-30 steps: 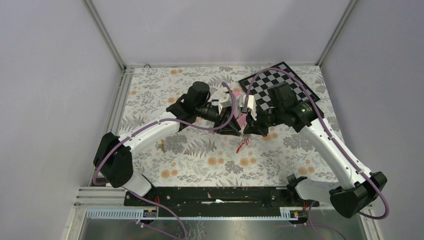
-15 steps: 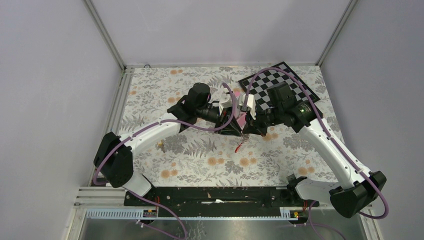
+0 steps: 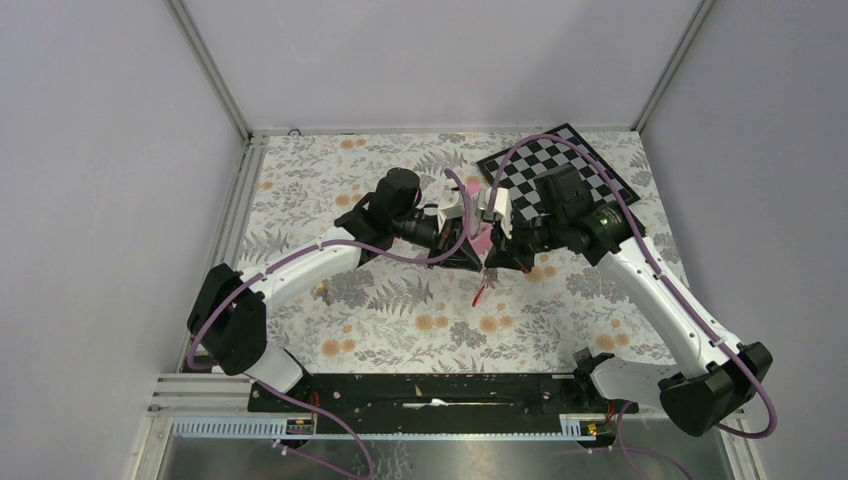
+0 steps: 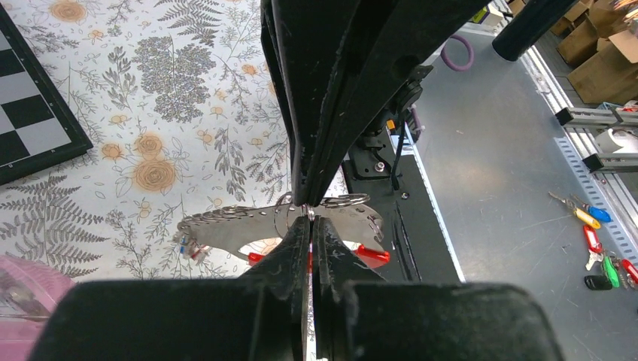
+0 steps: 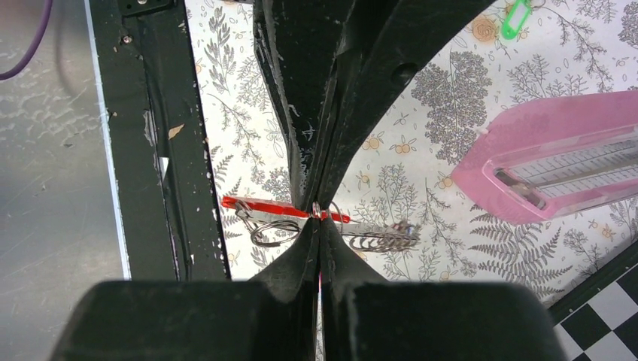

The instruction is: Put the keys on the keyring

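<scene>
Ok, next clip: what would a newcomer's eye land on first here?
The two arms meet nose to nose mid-table. The left gripper and right gripper both have their fingers shut on the keyring, whose red bar hangs over the floral tablecloth. Just behind them stands a pink metronome, and a checkerboard lies at the far right corner.
</scene>
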`<action>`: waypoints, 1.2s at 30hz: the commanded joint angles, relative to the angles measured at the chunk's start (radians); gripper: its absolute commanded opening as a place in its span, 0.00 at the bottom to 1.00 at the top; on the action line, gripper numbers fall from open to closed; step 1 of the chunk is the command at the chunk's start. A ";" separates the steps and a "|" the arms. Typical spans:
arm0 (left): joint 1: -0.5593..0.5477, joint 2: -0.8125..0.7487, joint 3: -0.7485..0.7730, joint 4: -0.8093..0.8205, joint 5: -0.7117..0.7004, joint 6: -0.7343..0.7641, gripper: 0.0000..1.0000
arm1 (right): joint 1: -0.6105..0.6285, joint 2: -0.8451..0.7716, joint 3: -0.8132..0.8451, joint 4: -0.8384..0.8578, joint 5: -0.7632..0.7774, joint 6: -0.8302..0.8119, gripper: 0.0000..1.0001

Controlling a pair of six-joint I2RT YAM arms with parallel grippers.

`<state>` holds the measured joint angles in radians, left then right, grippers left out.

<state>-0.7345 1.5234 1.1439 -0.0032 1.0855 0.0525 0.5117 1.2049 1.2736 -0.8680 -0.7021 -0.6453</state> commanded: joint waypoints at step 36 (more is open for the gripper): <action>0.049 -0.002 -0.426 1.461 -0.138 -1.125 0.00 | -0.176 -0.088 -0.071 0.128 -0.311 0.087 0.43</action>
<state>-0.6724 1.5105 0.7174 1.2949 1.0199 -0.9997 0.3435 1.1034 1.1797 -0.7643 -0.9451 -0.5701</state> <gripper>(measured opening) 0.013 0.425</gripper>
